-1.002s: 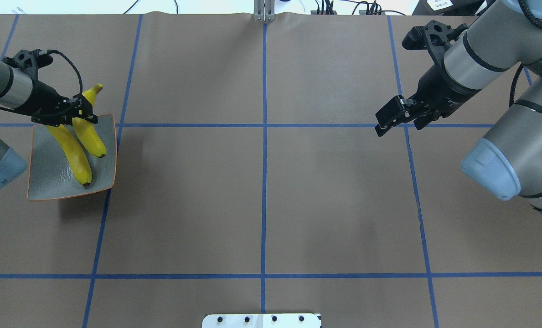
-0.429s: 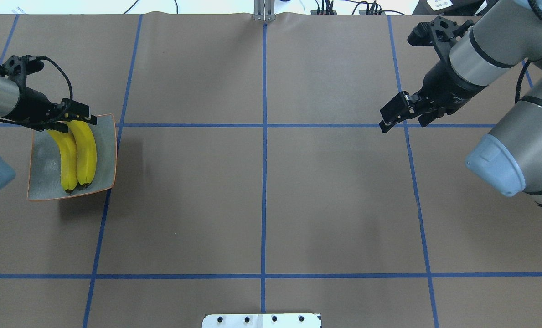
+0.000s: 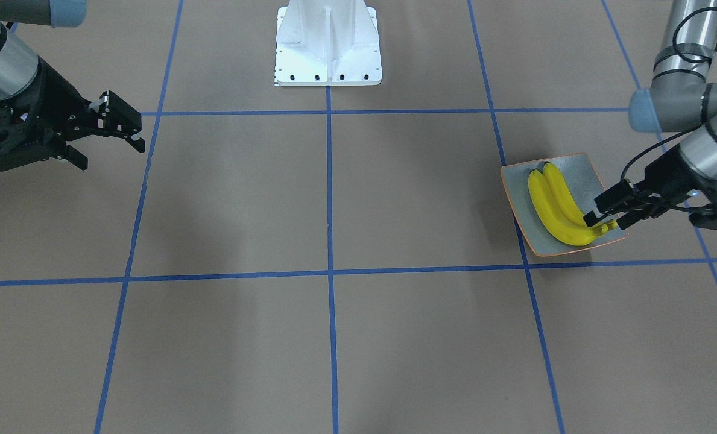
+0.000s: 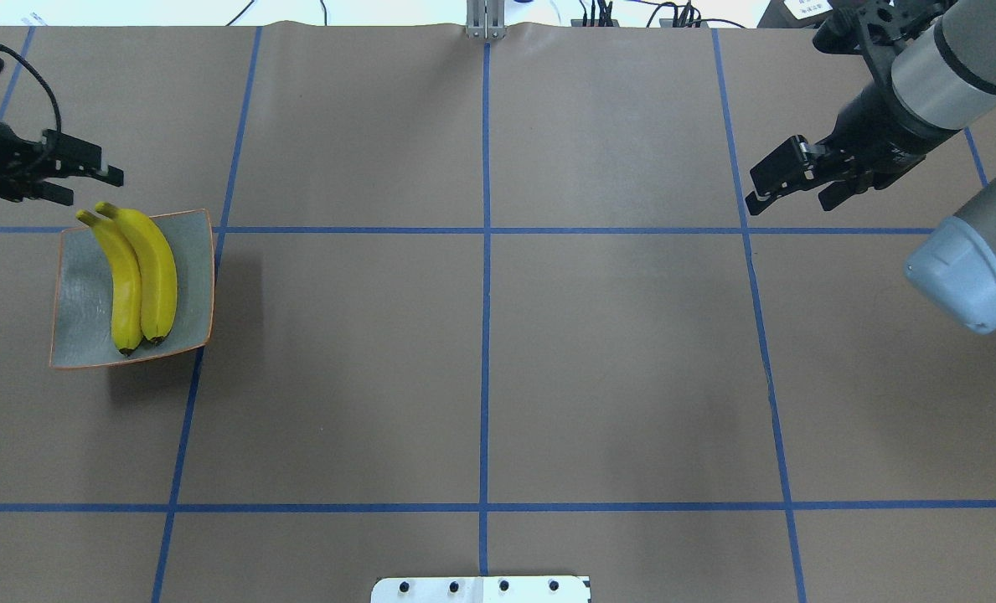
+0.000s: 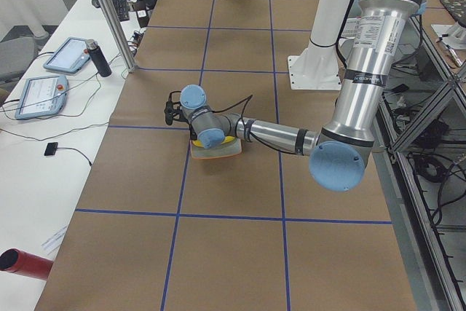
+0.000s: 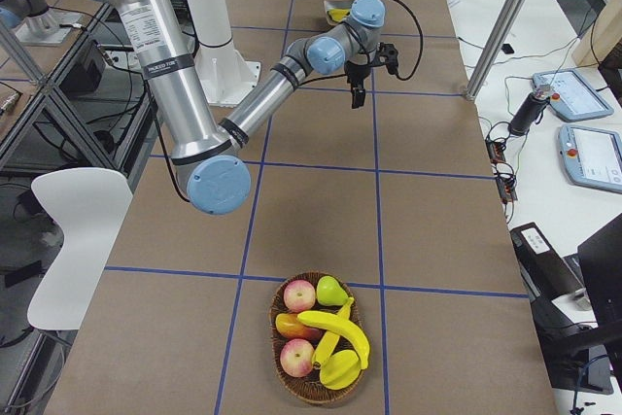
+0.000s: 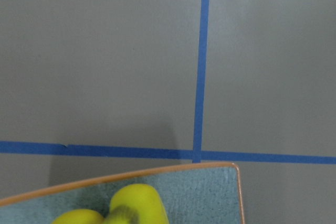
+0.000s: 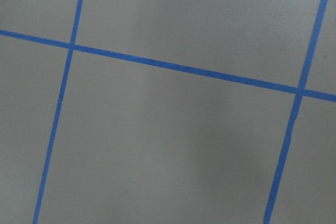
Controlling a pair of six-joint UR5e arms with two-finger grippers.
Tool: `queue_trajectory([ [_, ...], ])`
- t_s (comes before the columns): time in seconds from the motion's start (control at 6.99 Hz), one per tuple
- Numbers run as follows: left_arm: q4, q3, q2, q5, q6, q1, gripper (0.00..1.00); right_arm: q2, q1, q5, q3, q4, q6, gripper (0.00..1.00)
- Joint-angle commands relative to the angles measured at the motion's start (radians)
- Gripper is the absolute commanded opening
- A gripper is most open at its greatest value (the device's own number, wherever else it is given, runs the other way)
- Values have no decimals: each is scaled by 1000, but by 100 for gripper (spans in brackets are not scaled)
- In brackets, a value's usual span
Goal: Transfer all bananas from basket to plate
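Across the table, we see two bananas (image 3: 554,208) lying side by side and touching on the square grey-blue plate (image 3: 581,167) at the frame's right. The left gripper (image 3: 605,220) hovers by their stem ends, fingers spread and holding nothing. At the frame's left the right gripper (image 3: 112,154) hangs over the brown table (image 3: 334,337), its fingers apart and empty

From overhead, we find the plate at the table's left side, the fruit's dark tips toward the robot and the stems toward the far edge. The left gripper sits just beyond the plate's far rim, clear of the fruit. The right gripper is well apart, at far right

From the table's left end, the near arm's wrist hides most of the plate; we see only a yellow and orange sliver

From the right end, a wicker basket (image 6: 303,397) near the camera holds more bananas (image 6: 335,328) with apples (image 6: 299,294) and a pear (image 6: 330,289), well apart from the far plate

The left wrist camera shows us the plate's orange-rimmed corner and two stem ends at the bottom edge

The right wrist camera shows only table crossed by blue tape lines (image 8: 184,69)
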Motion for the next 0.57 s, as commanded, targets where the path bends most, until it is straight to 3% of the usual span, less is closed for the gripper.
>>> queue_trajectory([
  [0.0,0,-14,23,-82,46,-109,100,-52,36,-1,-4,-3,-3,100],
  [0.14,1,-14,36,-113,83,-139,100,-69,98,-15,-45,-3,-46,100],
  [0.43,-3,-14,96,-119,146,-166,100,-169,312,-13,-193,-5,-457,100],
])
